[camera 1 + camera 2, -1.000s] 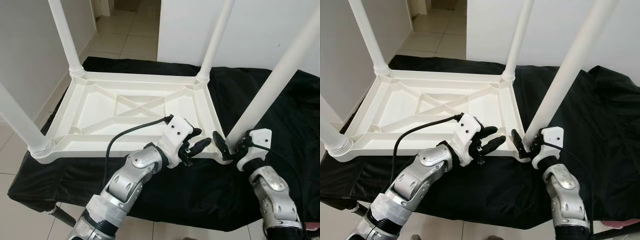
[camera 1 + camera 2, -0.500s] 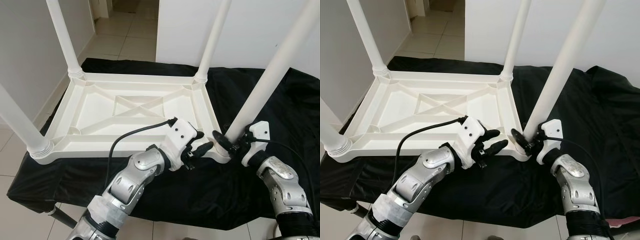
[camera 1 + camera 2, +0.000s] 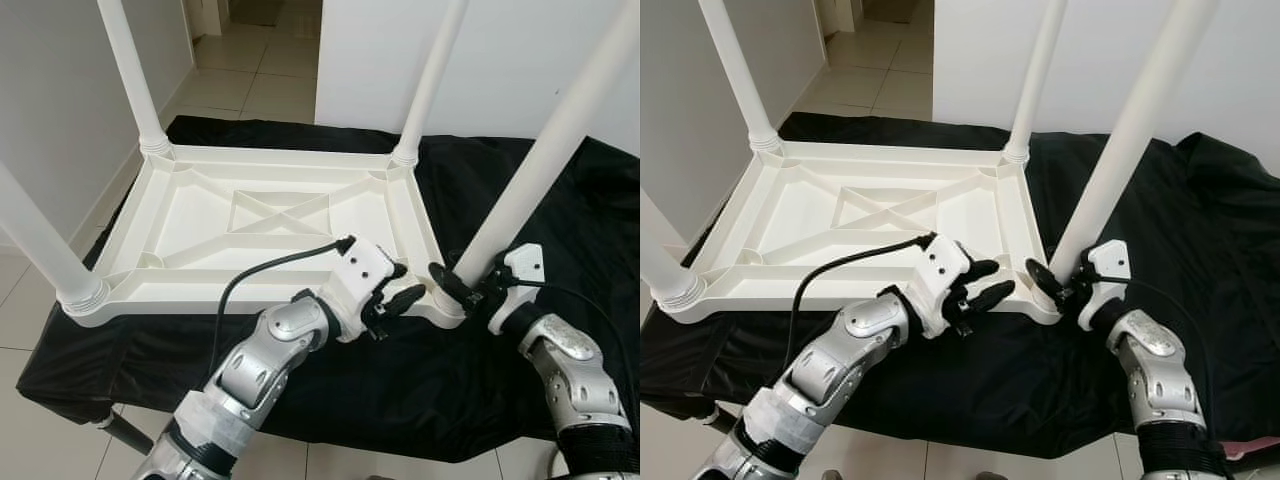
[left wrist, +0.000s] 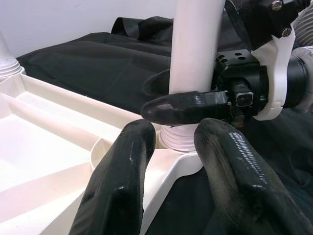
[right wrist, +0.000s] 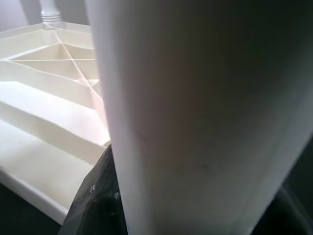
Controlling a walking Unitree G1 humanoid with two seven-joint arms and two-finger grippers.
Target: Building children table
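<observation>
A white plastic children's table [image 3: 250,215] lies upside down on a black cloth [image 3: 400,380], with its legs pointing up. My right gripper [image 3: 455,285] is shut on the near right leg [image 3: 540,160] just above its threaded base at the table's corner. In the left wrist view one of its fingers [image 4: 183,106] crosses in front of that leg [image 4: 195,44] and the other sits behind it. The leg [image 5: 195,117] is pressed close to the right wrist camera. My left gripper [image 3: 400,290] is open, hovering over the table's near rim beside that corner, its fingertips [image 4: 132,142] holding nothing.
Three more legs stand at the far left [image 3: 130,70], far right [image 3: 430,80] and near left [image 3: 35,240] corners. The cloth-covered stand ends close in front of me. Tiled floor [image 3: 250,80] and white walls lie beyond, with a doorway at the back.
The camera has barely shifted. My right wrist has turned and shifted a little around the leg's base. The left gripper stays by the corner with its fingers apart.
</observation>
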